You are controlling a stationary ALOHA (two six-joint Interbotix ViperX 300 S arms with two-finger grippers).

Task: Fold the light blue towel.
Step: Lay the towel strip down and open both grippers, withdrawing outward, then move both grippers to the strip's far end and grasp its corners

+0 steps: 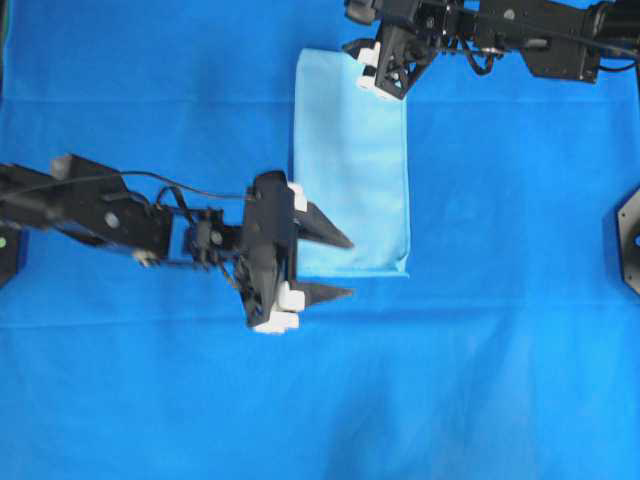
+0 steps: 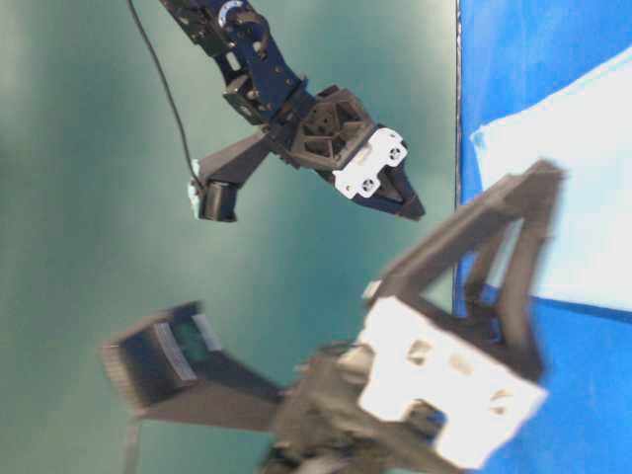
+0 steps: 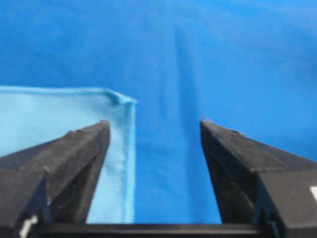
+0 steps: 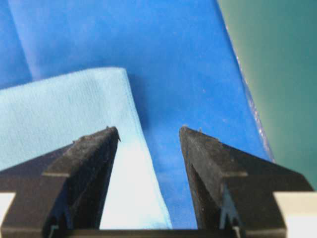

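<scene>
Pale blue, the light blue towel lies folded in a long strip on the dark blue surface. By its near corner the left gripper reaches in wide open, holding nothing. At its far end the right gripper points down, open and holding nothing.

Looks like a robotics lab bench to us, not a home or shop. We see a royal-blue table covering spread flat over the whole work surface, a plain teal backdrop behind it, and two black robot arms reaching in from opposite sides, cabling trailing off one. Nothing domestic anywhere.
</scene>
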